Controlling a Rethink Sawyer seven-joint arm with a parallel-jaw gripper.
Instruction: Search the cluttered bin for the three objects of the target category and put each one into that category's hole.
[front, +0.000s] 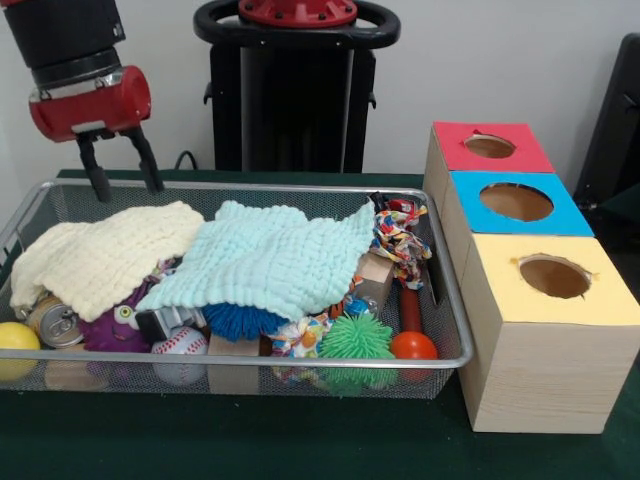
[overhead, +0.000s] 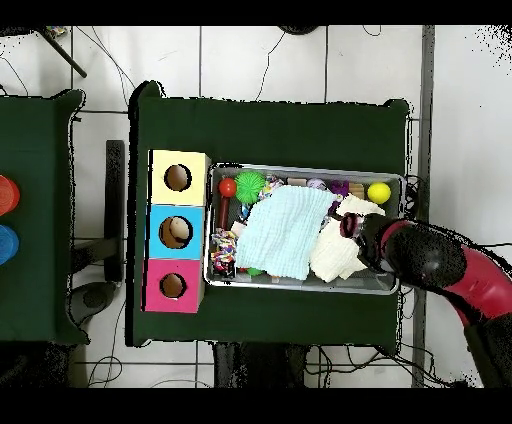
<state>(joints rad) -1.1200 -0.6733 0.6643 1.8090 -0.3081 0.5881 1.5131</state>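
Note:
My gripper (front: 129, 188) hangs open and empty above the left part of the wire bin (front: 300, 362). From overhead the gripper (overhead: 350, 225) is over the cream cloth (overhead: 336, 256). The cream cloth (front: 105, 255) and a light blue cloth (front: 270, 258) cover much of the bin's contents. Along the near side lie a yellow ball (front: 17, 338), a soda can (front: 55, 320), a purple toy (front: 115, 325), a baseball (front: 180, 345), a blue spiky ball (front: 240, 320), a green spiky ball (front: 357, 337) and a red ball (front: 413, 346) on a stick. A colourful rope toy (front: 400, 240) lies at the far right.
A wooden box stands right of the bin with a red-topped hole (front: 490, 146), a blue-topped hole (front: 516, 202) and a yellow-topped hole (front: 554, 276). Wooden blocks (front: 372, 280) peek from under the blue cloth. Green cloth covers the table (front: 250, 440).

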